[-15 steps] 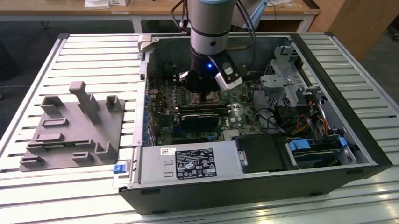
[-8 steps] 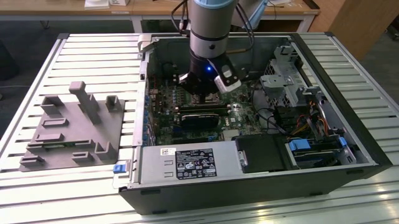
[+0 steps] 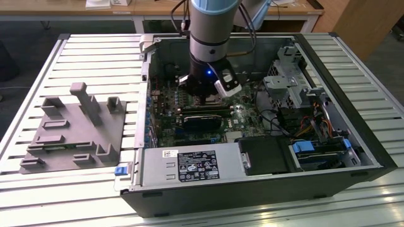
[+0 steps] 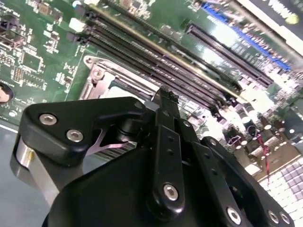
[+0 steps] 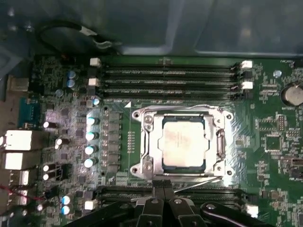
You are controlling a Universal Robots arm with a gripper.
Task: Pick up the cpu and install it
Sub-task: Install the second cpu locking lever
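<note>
The cpu (image 5: 182, 143) sits flat inside the metal socket frame (image 5: 142, 142) on the green motherboard (image 5: 274, 142), its silver top facing up, with nothing touching it in the first wrist view. Rows of dark memory slots (image 5: 168, 80) lie beyond the frame at the 12 o'clock side of the socket. The pincer (image 5: 163, 187) hangs just off the frame's 6 o'clock edge, its two black fingertips pressed together with nothing between them; the cpu is free of it. In the exterior view the arm (image 3: 211, 33) reaches straight down into the open computer case (image 3: 265, 189), which lies on the slatted table (image 3: 94, 56). A grey fixture block (image 3: 69, 132) with upright posts stands at 9 o'clock from the case, well apart from the arm.
</note>
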